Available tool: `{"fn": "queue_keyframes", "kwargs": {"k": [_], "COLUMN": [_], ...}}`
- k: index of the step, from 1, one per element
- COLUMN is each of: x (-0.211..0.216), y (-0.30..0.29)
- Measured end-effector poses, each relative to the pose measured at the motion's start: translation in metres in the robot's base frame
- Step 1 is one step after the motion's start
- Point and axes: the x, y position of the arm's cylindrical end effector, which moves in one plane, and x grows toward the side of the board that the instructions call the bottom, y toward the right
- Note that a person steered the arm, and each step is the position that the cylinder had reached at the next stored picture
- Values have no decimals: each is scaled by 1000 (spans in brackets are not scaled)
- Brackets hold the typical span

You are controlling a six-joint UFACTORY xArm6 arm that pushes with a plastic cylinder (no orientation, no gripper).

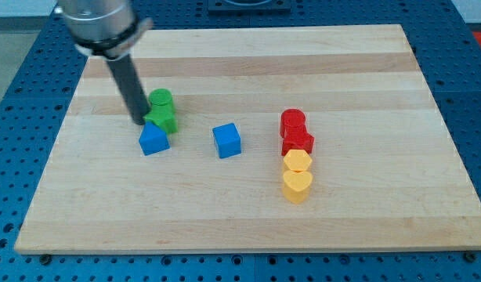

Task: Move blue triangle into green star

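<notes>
The blue triangle sits on the wooden board at the view's left, touching the lower left side of the green star. A green cylinder stands just above the star, touching it. My tip is at the end of the dark rod, just above the blue triangle and against the left side of the green star.
A blue cube lies near the middle. To the right stand a red cylinder, a red star, a yellow hexagon and a yellow heart in a column.
</notes>
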Motion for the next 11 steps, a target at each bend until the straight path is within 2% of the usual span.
{"fn": "queue_keyframes", "kwargs": {"k": [1,2,3,5,7,9,11], "x": [12,9,-10,0,38,36,19], "y": [37,41,28,-42,11,28,-72]}}
